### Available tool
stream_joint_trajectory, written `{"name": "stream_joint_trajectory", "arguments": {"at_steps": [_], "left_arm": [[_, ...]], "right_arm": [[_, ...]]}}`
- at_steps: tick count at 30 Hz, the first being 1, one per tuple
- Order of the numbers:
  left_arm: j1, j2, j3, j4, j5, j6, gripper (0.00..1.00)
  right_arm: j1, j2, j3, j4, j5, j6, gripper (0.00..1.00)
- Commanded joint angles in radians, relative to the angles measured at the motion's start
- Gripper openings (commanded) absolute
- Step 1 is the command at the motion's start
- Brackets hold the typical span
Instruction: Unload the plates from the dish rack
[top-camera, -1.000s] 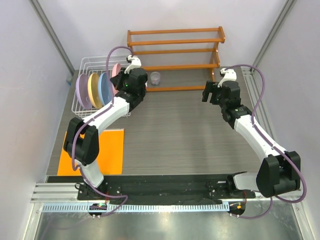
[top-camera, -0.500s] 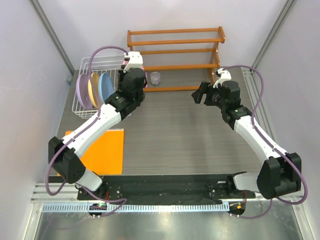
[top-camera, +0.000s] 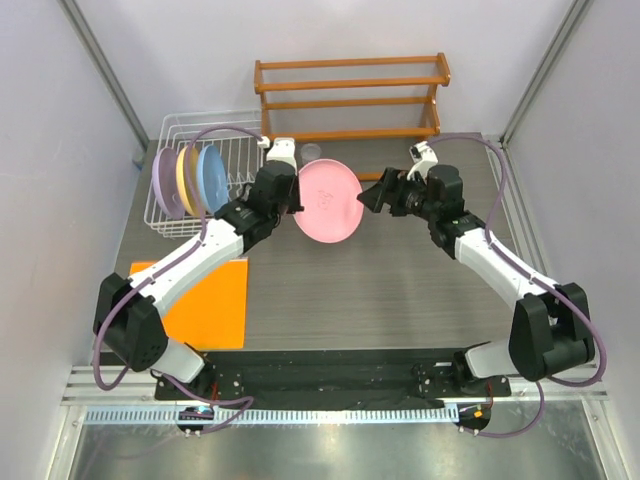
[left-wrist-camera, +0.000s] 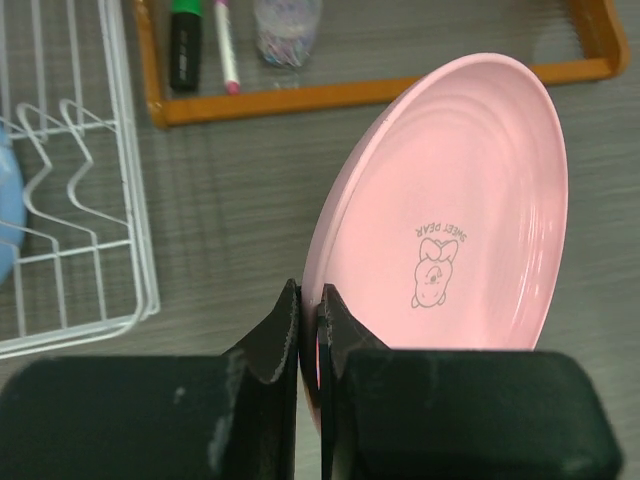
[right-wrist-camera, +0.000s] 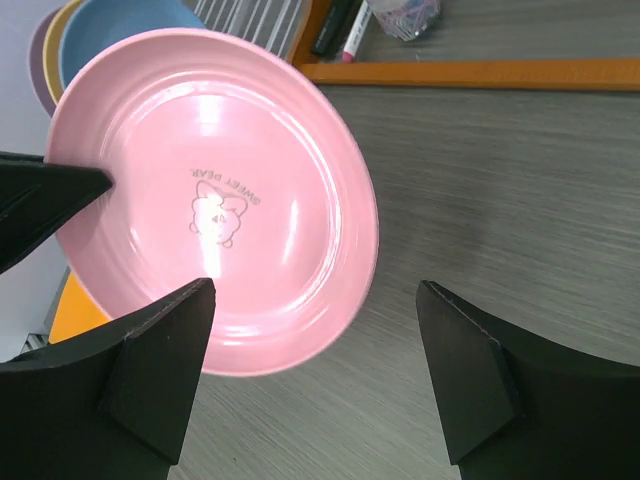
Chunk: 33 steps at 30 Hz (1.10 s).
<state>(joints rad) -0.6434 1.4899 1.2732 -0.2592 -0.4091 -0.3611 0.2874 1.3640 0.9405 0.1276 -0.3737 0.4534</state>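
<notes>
Step in hand, by my reading: a handover. The pink plate (top-camera: 328, 200) is held tilted, face up, over the back middle of the surface (top-camera: 350, 290), clear of the dish rack (top-camera: 200, 125). The left gripper (left-wrist-camera: 308, 300) is clamped on its rim. The right gripper (top-camera: 375, 195) is spread wide near the opposite rim, apparently not touching. Advice: the right should close fully on that rim before the left lets go.

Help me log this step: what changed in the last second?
The left arm, jaws shut on the pink plate, lifted it out of the dish rack and rightward. The right arm swung left toward it, jaws open. The other three plates and the shelf stayed put.
</notes>
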Motion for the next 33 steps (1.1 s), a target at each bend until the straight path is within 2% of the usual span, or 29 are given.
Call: {"name": "stream_joint_trajectory", "arguments": {"at_steps": [1, 10, 13, 14, 17, 19, 20, 22, 23, 24, 26, 27, 28, 30, 33], "left_arm": [[0.001, -0.045, -0.018, 0.097, 0.124, -0.102, 0.00], [0.001, -0.088, -0.095, 0.159, 0.179, -0.160, 0.00], [0.002, -0.095, -0.107, 0.166, 0.187, -0.165, 0.00], [0.001, -0.102, -0.113, 0.176, 0.191, -0.168, 0.00], [0.001, -0.112, -0.132, 0.202, 0.207, -0.174, 0.00], [0.001, -0.115, -0.138, 0.206, 0.211, -0.177, 0.00], [0.001, -0.114, -0.140, 0.212, 0.213, -0.176, 0.00], [0.001, -0.109, -0.138, 0.212, 0.213, -0.177, 0.00], [0.001, -0.109, -0.140, 0.212, 0.213, -0.177, 0.00], [0.001, -0.106, -0.140, 0.210, 0.208, -0.179, 0.01], [0.001, -0.105, -0.140, 0.199, 0.194, -0.167, 0.26], [0.001, -0.102, -0.140, 0.193, 0.184, -0.159, 0.51], [0.001, -0.102, -0.137, 0.184, 0.158, -0.151, 0.67], [0.001, -0.106, -0.140, 0.164, 0.118, -0.130, 0.92], [0.002, -0.121, -0.146, 0.144, 0.027, -0.086, 0.99]], "right_arm": [[0.002, 0.024, 0.000, 0.040, -0.014, 0.027, 0.87], [0.002, 0.092, 0.001, 0.012, 0.016, 0.028, 0.84], [0.002, 0.115, 0.001, 0.010, 0.009, 0.025, 0.78], [0.002, 0.119, 0.000, 0.010, 0.006, 0.025, 0.71], [0.002, 0.133, -0.008, 0.033, -0.021, 0.034, 0.61], [0.002, 0.139, -0.015, 0.049, -0.054, 0.044, 0.51], [0.002, 0.139, -0.019, 0.061, -0.063, 0.045, 0.37], [0.001, 0.136, -0.028, 0.076, -0.083, 0.056, 0.22], [-0.002, 0.130, -0.032, 0.090, -0.093, 0.063, 0.04], [-0.005, 0.124, -0.038, 0.098, -0.096, 0.070, 0.01], [-0.022, 0.098, -0.049, 0.089, -0.076, 0.083, 0.01], [-0.027, 0.087, -0.052, 0.080, -0.058, 0.084, 0.01], [-0.036, 0.077, -0.057, 0.063, -0.013, 0.084, 0.01], [-0.076, 0.044, -0.065, 0.014, 0.012, 0.076, 0.01], [-0.120, 0.024, -0.057, -0.095, 0.064, 0.026, 0.01]]}}
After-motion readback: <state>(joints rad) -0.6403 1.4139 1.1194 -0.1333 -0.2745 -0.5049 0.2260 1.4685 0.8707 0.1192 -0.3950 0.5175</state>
